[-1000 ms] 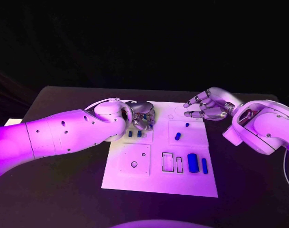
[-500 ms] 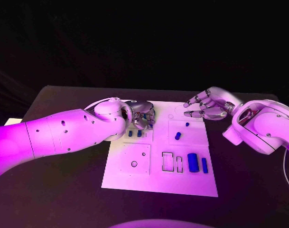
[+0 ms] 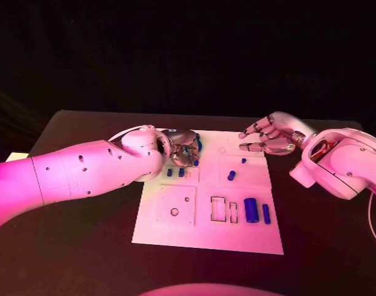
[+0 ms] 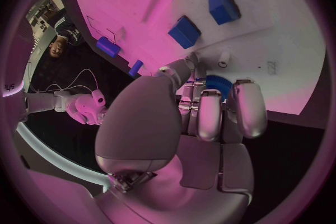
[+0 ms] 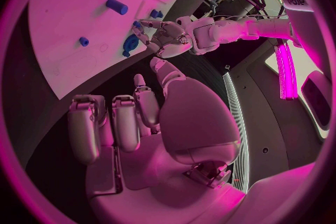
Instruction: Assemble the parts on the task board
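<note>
Head view, items by descending size: black table [image 3: 81, 246], carrying all below; task board [image 3: 207, 237], white plate lying flat at the table's middle; left arm [image 3: 72, 176], white, reaching across to the board's far left corner; right arm [image 3: 352, 169], white, ending beside the board's far right corner

Left hand [image 3: 184, 148]: silver, over the board's far left area, fingers curled round a round blue part [image 4: 213, 87] at their tips; in the left wrist view the fingers close about it, the part at or just above the board surface, contact with the board cannot be told

Right hand [image 3: 271, 137]: silver, above the board's far right edge, fingers bent loosely and apart, nothing in it

Blue parts on the board: large cylinder [image 3: 251, 211] lying in the near right area; slim bar [image 3: 266, 214] just beside it; short peg [image 3: 231, 176] mid-board; two small blocks [image 3: 175, 173] side by side near the left hand; tiny stud [image 3: 244, 161] on the far right panel
</note>
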Action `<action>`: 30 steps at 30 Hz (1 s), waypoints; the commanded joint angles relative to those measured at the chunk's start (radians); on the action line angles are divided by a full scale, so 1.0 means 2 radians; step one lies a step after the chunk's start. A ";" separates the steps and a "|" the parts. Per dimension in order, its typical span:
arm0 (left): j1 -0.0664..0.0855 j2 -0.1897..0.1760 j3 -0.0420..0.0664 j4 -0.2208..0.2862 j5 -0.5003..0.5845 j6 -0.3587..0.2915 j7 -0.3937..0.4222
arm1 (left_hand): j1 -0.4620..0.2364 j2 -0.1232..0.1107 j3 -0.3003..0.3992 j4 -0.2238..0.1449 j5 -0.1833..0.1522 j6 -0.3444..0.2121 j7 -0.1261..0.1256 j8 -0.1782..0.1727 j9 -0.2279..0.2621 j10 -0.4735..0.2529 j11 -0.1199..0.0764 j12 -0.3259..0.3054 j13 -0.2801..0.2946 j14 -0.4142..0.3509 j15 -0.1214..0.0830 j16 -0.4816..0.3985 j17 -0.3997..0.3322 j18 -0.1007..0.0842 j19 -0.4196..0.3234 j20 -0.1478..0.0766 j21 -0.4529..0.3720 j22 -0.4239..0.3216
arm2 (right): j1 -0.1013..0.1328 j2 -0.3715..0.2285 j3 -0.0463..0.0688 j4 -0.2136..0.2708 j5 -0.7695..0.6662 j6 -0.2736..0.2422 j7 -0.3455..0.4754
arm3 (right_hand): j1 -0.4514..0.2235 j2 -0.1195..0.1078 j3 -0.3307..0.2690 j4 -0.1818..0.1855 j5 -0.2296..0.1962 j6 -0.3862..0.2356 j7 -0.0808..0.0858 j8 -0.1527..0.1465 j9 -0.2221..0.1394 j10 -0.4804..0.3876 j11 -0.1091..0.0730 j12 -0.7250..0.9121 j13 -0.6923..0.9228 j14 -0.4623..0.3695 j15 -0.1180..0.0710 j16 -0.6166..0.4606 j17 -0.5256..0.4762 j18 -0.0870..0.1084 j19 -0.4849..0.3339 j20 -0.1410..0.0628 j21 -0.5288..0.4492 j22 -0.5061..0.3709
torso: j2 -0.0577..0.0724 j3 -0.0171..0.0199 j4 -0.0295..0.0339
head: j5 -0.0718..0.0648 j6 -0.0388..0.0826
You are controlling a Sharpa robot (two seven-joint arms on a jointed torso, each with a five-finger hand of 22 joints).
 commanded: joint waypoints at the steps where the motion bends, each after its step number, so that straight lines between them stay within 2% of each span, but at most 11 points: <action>1: -0.004 0.000 -0.003 -0.003 0.003 0.021 -0.006 | 0.000 0.006 0.003 0.001 0.001 0.004 0.000 -0.002 -0.001 0.004 0.000 0.004 0.001 0.017 -0.004 0.002 0.000 -0.007 0.009 -0.004 0.002 0.030 | 0.000 0.000 0.000 0.001 -0.001 0.006 0.004 | 0.004 0.000 0.003 0.000 0.002 0.003 0.001 -0.003 -0.001 -0.002 0.000 0.000 0.021 0.034 -0.004 -0.002 0.043 0.004 0.000 -0.004 -0.002 0.054 | 0.000 0.0000 0.0002 | 0.000 0.001; 7: -0.004 0.001 -0.003 -0.001 0.019 0.022 0.002 | -0.007 0.002 0.002 0.001 0.001 0.001 0.001 -0.006 -0.002 0.002 0.001 0.002 0.001 0.017 -0.004 0.002 -0.001 -0.007 0.010 -0.004 0.003 0.031 | 0.000 0.000 0.000 0.001 -0.001 0.005 0.004 | 0.004 0.000 0.003 0.000 0.002 0.003 0.001 -0.003 -0.001 -0.002 0.000 0.000 0.021 0.034 -0.004 -0.002 0.043 0.004 0.000 -0.004 -0.002 0.054 | 0.000 0.0000 0.0001 | 0.000 0.001; 16: -0.004 0.002 -0.003 -0.002 0.029 0.017 0.006 | -0.028 -0.012 -0.006 0.007 0.001 -0.021 0.004 -0.019 -0.011 -0.020 0.008 -0.018 -0.006 0.015 0.002 0.001 -0.007 -0.007 0.008 0.000 -0.001 0.029 | 0.000 0.000 0.000 0.001 -0.001 0.004 0.004 | 0.004 0.000 0.003 0.000 0.002 0.003 0.001 -0.003 -0.001 -0.002 0.000 0.000 0.021 0.034 -0.004 -0.002 0.043 0.004 0.000 -0.004 -0.002 0.054 | 0.000 0.0005 0.0001 | -0.001 0.002; 24: -0.004 0.004 -0.003 -0.002 0.033 0.016 0.008 | -0.034 -0.016 -0.014 0.010 0.001 -0.027 0.005 -0.019 -0.015 -0.021 0.009 -0.020 -0.006 0.015 0.003 0.000 -0.009 -0.007 0.008 0.001 -0.003 0.028 | 0.000 0.000 0.000 0.001 -0.001 0.005 0.004 | 0.004 0.000 0.003 0.000 0.002 0.003 0.001 -0.003 -0.001 -0.002 0.000 0.000 0.021 0.034 -0.004 -0.002 0.043 0.004 0.000 -0.004 -0.002 0.054 | 0.000 0.0005 -0.0004 | -0.001 0.002; 30: -0.004 0.005 -0.003 -0.004 0.034 0.019 0.006 | -0.034 -0.015 -0.015 0.010 0.001 -0.026 0.004 -0.017 -0.015 -0.020 0.009 -0.020 -0.006 0.015 0.003 0.000 -0.009 -0.006 0.008 0.001 -0.004 0.028 | 0.000 0.000 0.000 0.001 -0.001 0.005 0.004 | 0.004 0.000 0.003 0.000 0.002 0.003 0.001 -0.003 -0.001 -0.002 0.000 0.000 0.021 0.034 -0.004 -0.002 0.043 0.004 0.000 -0.004 -0.002 0.054 | 0.000 0.0004 0.0002 | -0.001 0.002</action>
